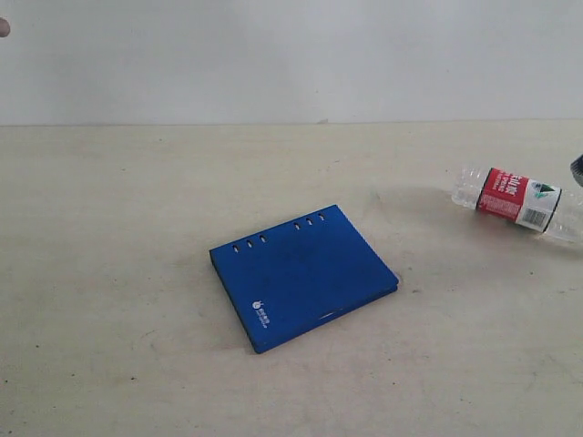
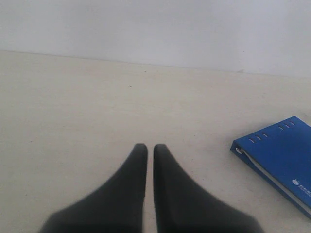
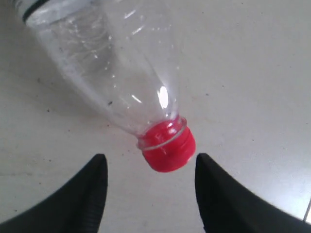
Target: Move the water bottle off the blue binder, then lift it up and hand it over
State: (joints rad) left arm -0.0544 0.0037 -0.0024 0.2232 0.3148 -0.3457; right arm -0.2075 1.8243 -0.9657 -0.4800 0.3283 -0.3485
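Observation:
The water bottle (image 1: 516,199) lies on its side on the table at the far right, well clear of the blue binder (image 1: 303,274). In the right wrist view the bottle's clear neck (image 3: 121,82) and red cap (image 3: 168,145) point toward my right gripper (image 3: 151,162), which is open, the cap just beyond the gap between its fingers and untouched. A dark bit of that gripper (image 1: 577,167) shows at the exterior view's right edge. My left gripper (image 2: 150,148) is shut and empty over bare table, with the binder's spine corner (image 2: 277,155) off to one side.
The beige table (image 1: 137,273) runs back to a plain white wall (image 1: 273,55). The tip of a person's finger shows at the top left corner of the exterior view.

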